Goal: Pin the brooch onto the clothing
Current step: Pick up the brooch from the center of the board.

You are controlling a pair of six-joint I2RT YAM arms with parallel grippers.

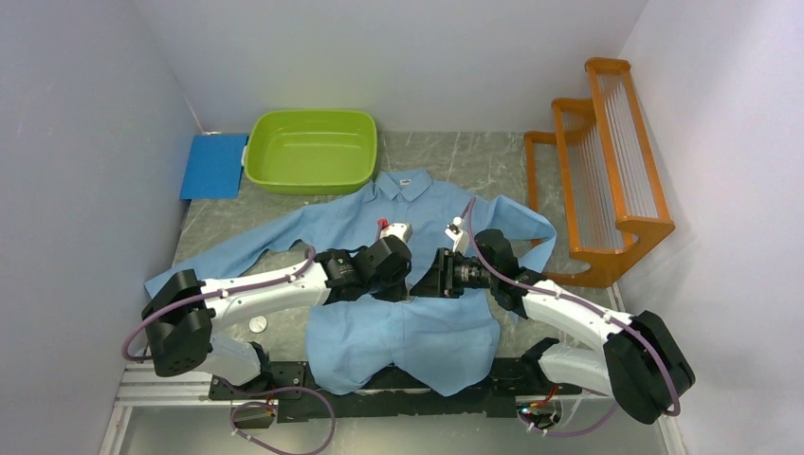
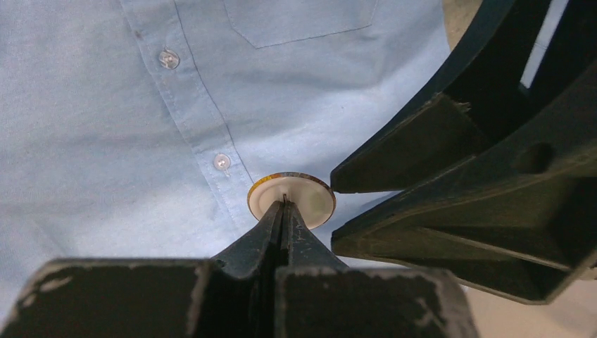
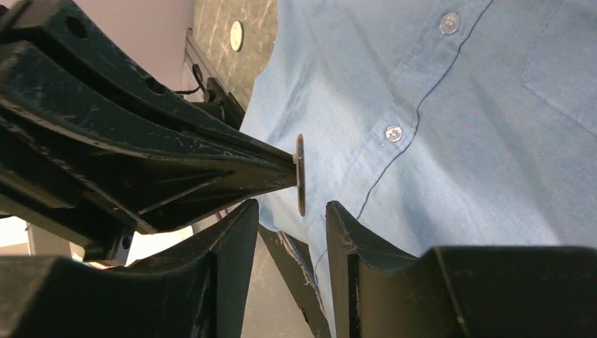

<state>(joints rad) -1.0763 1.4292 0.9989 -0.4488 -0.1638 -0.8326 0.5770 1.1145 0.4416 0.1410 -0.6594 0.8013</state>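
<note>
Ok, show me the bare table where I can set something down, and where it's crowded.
Bare table lies between the green tub and the orange rack, behind the collar of the shirt. A narrower strip lies between the blue board and the sleeve. Crowded: mid-shirt, where left fingers and right fingers meet at the brooch.

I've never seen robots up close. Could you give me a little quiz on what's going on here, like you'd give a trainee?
1. True or false: the left gripper is shut on the brooch.
2. What stands just beyond the collar of the shirt? A) a green tub B) a red bucket C) a stack of plates
3. Fill in: the jaws of the right gripper stand ____, one on each side of the brooch.
Key: 1 true; 2 A; 3 open.
</note>
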